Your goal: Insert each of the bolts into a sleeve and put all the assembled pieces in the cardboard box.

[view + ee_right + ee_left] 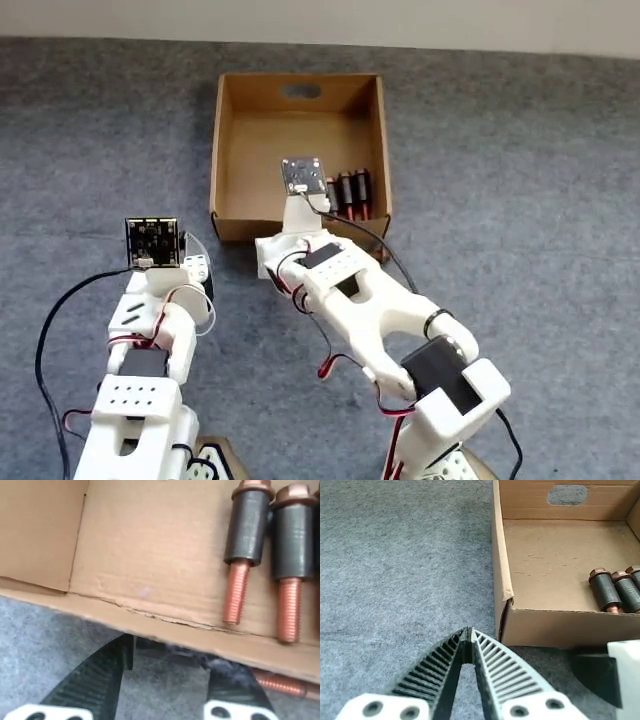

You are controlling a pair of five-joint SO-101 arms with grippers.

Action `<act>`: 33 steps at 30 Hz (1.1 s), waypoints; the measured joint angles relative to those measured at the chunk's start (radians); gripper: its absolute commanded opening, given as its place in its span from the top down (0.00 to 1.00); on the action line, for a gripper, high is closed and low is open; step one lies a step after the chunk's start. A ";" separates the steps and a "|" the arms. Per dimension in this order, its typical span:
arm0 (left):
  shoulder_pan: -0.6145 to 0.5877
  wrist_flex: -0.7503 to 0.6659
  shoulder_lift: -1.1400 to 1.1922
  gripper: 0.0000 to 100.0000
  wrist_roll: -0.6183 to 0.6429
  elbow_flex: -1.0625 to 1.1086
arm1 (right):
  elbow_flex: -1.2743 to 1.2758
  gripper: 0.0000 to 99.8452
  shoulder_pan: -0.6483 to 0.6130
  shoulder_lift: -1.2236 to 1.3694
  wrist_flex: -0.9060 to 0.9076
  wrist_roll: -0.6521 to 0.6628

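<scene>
Bolts in sleeves mostly boxed, one copper shaft outside the wall.

You have three assembled pieces (605,591), copper bolts in dark grey sleeves, lying side by side in the brown cardboard box (265,140), near its front right corner. Your right hand (170,656) hangs released and empty at the box's near wall, jaws apart. Your left hand (468,636) is clenched on nothing over the grey carpeted surface (520,150), beside the box. A copper threaded shaft (280,684) lies just outside that wall, and whether it wears a sleeve is hidden. By my judgement, that piece is what remains.
</scene>
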 measured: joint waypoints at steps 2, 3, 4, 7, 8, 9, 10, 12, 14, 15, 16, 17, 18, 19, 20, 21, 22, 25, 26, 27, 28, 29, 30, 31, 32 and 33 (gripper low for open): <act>0.000 0.000 0.000 0.99 0.000 0.000 | 0.000 0.79 0.000 0.000 -0.002 0.000; 0.000 0.000 0.000 0.99 0.000 0.000 | 0.000 0.79 0.000 0.002 -0.002 0.000; 0.000 0.000 0.000 0.99 0.000 0.000 | 0.000 0.79 0.000 0.005 -0.002 0.000; 0.000 0.000 0.000 0.99 0.000 0.000 | -0.003 0.79 0.000 0.040 -0.006 0.000; 0.000 0.000 0.000 0.99 0.000 0.000 | -0.005 0.79 0.000 0.054 -0.006 0.000; 0.000 0.000 0.000 0.99 0.000 0.000 | -0.005 0.79 0.000 0.058 -0.006 0.000; 0.000 0.000 0.000 0.99 0.000 0.000 | -0.005 0.79 0.000 0.064 -0.006 0.000; 0.000 0.000 0.000 0.99 0.000 0.000 | -0.006 0.79 0.000 0.072 -0.006 0.000; 0.000 0.000 0.000 0.99 0.000 0.000 | -0.006 0.80 0.000 0.075 -0.006 0.000; 0.000 0.000 0.000 0.99 0.000 0.000 | -0.006 0.82 0.000 0.075 -0.006 0.000; 0.000 0.000 0.000 0.99 0.000 0.000 | -0.006 0.84 0.000 0.077 -0.006 0.000; 0.000 0.000 0.000 0.99 0.000 0.000 | -0.006 0.87 0.000 0.077 -0.006 0.000; 0.000 0.000 0.000 0.99 0.000 0.000 | -0.006 0.90 0.002 0.078 -0.006 0.000; 0.000 0.000 0.000 0.99 0.000 0.000 | -0.006 0.92 0.002 0.078 -0.006 0.000; 0.000 0.000 0.000 0.99 0.000 0.000 | -0.006 0.94 0.002 0.078 -0.005 0.000; 0.000 0.000 0.000 0.99 0.000 0.000 | -0.006 0.95 0.002 0.078 -0.005 0.000; 0.000 0.000 0.000 0.99 0.000 0.000 | -0.006 0.95 0.003 0.078 -0.005 0.000; 0.000 0.000 0.000 0.99 0.000 0.000 | -0.005 0.95 0.003 0.080 -0.005 0.000; 0.000 0.000 0.000 0.99 0.000 0.000 | -0.005 0.95 0.003 0.080 -0.003 0.000; 0.000 0.000 0.000 0.99 0.000 0.000 | -0.005 0.95 0.003 0.080 0.000 0.000; 0.000 0.000 0.000 0.99 0.000 0.000 | -0.006 0.95 0.003 0.080 0.009 0.000; 0.000 0.000 0.000 0.99 0.000 0.000 | -0.006 0.95 0.003 0.072 0.020 0.005; 0.000 0.000 0.000 0.99 0.000 0.000 | -0.009 0.95 0.003 0.051 0.040 0.020; 0.000 0.000 0.000 0.99 0.000 0.000 | -0.011 0.95 0.003 0.032 0.060 0.040; 0.000 0.000 0.000 0.99 0.000 0.000 | -0.003 0.95 0.000 0.009 0.081 0.058; 0.000 0.000 0.000 0.99 0.000 0.000 | 0.003 0.95 0.000 -0.018 0.110 0.077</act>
